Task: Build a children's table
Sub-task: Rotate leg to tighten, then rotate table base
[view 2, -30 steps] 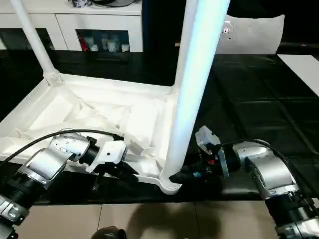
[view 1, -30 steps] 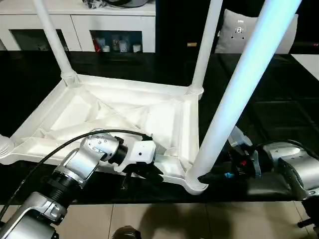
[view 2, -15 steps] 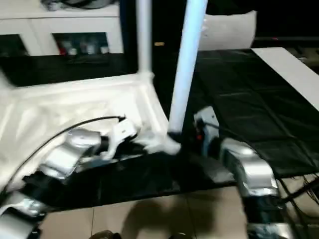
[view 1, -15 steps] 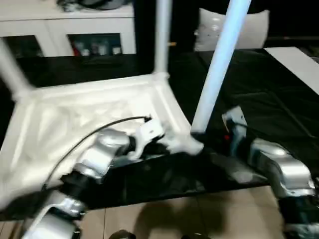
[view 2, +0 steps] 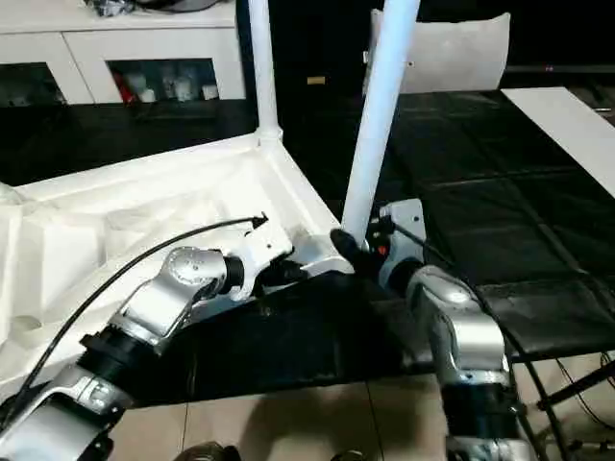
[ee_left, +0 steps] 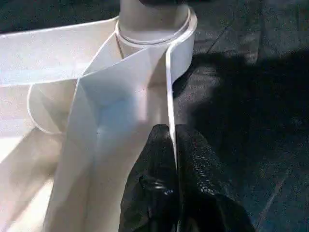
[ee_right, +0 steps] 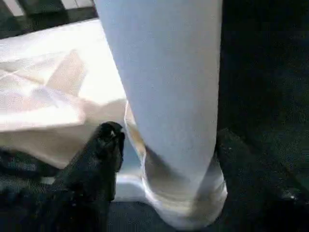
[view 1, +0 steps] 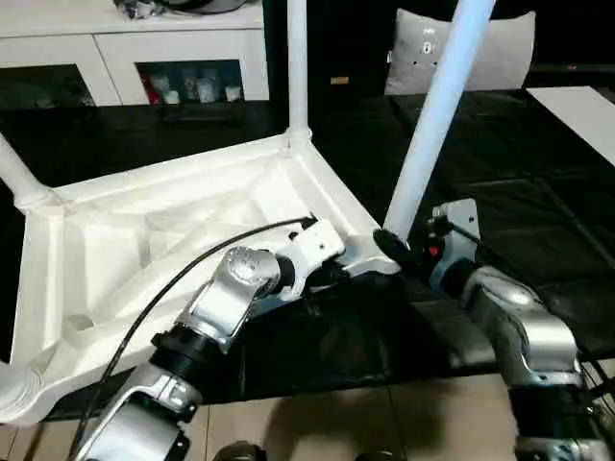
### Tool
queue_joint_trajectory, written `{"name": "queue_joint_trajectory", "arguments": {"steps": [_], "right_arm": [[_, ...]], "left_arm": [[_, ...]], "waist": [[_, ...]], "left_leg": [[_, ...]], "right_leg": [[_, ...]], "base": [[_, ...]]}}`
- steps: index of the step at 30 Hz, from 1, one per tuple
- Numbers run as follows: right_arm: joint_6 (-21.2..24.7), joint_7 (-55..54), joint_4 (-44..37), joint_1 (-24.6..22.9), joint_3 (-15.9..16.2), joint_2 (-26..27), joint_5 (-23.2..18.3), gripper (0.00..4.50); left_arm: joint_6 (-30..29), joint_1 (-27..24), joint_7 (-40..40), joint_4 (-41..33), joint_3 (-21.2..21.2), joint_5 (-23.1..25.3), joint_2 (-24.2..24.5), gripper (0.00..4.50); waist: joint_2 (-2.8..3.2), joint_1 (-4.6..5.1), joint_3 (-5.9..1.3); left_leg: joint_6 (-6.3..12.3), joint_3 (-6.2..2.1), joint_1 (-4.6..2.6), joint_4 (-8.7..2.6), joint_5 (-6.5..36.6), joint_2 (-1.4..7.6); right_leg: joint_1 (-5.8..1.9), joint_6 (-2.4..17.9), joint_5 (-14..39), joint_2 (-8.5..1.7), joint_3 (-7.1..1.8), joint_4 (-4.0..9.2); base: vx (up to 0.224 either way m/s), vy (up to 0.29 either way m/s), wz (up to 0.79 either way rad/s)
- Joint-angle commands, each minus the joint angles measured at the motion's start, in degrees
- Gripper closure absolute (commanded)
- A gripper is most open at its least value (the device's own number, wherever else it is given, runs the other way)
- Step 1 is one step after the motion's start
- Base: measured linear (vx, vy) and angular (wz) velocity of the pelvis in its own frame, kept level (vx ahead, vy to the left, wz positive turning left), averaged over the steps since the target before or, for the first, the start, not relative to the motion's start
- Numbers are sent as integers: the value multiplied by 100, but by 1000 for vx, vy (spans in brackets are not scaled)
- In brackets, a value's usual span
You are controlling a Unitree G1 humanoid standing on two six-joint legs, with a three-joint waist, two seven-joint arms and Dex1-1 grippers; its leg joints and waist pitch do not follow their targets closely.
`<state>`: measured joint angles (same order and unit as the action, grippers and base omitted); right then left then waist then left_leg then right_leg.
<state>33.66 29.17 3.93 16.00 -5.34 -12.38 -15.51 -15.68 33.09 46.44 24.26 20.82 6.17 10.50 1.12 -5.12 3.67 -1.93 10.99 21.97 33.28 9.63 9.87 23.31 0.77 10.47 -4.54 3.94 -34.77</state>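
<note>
Two tools flank your upturned white plastic table (view 1: pixel 183 230): left tool (ee_left: pixel 172 145) pinches its rim wall; right tool (view 1: pixel 396 248) stands spread around the upright white leg (view 1: pixel 432 115) just beside.

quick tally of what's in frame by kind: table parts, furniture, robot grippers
Table tops: 1
Legs standing in corner sockets: 3, near, far, left
Cabinets: 1
Cushions: 1
Grippers: 2, left, right
Total: 8
</note>
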Motion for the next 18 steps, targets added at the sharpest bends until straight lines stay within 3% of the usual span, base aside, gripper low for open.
{"name": "queue_joint_trajectory", "arguments": {"steps": [1,3,6,8,9,11,13,14,16,18], "right_arm": [[150,120,-236,-169,117,-212,83,90],[125,156,-293,-235,169,-301,163,65],[58,311,-654,-499,40,-433,-33,38],[134,393,-912,-624,-68,-524,-218,14],[87,415,-1169,-715,-170,-565,-313,9],[52,391,-1252,-741,-210,-555,-348,2],[209,463,-1541,-826,-280,-601,-540,0],[447,723,-1761,-903,-183,-788,-683,0],[532,812,-1833,-929,-147,-851,-731,0],[925,1106,-2138,-1032,86,-1087,-949,0]], "left_arm": [[257,-80,-100,-168,-154,-106,-40,450],[294,-98,-121,-181,-195,-144,-60,450],[323,-227,2,-439,-222,-329,-39,396],[254,-295,40,-596,-282,-433,-25,393],[200,-362,66,-771,-322,-436,70,384],[178,-390,85,-838,-337,-437,111,361],[58,-534,216,-1172,-403,-503,303,354],[-55,-637,305,-1427,-469,-557,443,350],[-98,-674,336,-1518,-494,-576,493,327],[-470,-972,532,-2165,-720,-748,957,313]], "waist": [[-84,-22,-351],[-90,-12,-348],[-112,-19,-343],[-83,-40,-357],[-28,-41,-338],[-49,-24,-328],[-3,-17,-289],[-30,2,-283],[-22,-11,-283],[-35,-4,-261]], "left_leg": [[178,-163,-93,-383,1273,319],[143,-165,-83,-389,1279,319],[203,-160,-73,-376,1243,310],[257,-155,-77,-367,1153,334],[268,-167,-72,-382,1175,334],[274,-165,-75,-395,1263,338],[219,-178,-81,-419,1430,338],[203,-173,-78,-425,1487,327],[217,-176,-90,-426,1461,338],[190,-191,-78,-442,1475,339]], "right_leg": [[-272,812,1793,-436,-282,536],[-275,790,1765,-434,-287,528],[-278,760,1808,-448,-295,535],[-269,867,1552,-442,-296,513],[-259,895,1477,-422,-287,498],[-260,886,1514,-420,-284,512],[-249,840,1743,-428,-286,538],[-253,781,1873,-418,-282,558],[-255,752,1874,-414,-293,563],[-249,757,1925,-410,-286,545]], "base": [[0,0,0],[0,0,0],[0,0,0],[0,0,0],[0,0,0],[0,0,0],[0,0,0],[0,0,0],[0,0,0],[0,0,0]]}}
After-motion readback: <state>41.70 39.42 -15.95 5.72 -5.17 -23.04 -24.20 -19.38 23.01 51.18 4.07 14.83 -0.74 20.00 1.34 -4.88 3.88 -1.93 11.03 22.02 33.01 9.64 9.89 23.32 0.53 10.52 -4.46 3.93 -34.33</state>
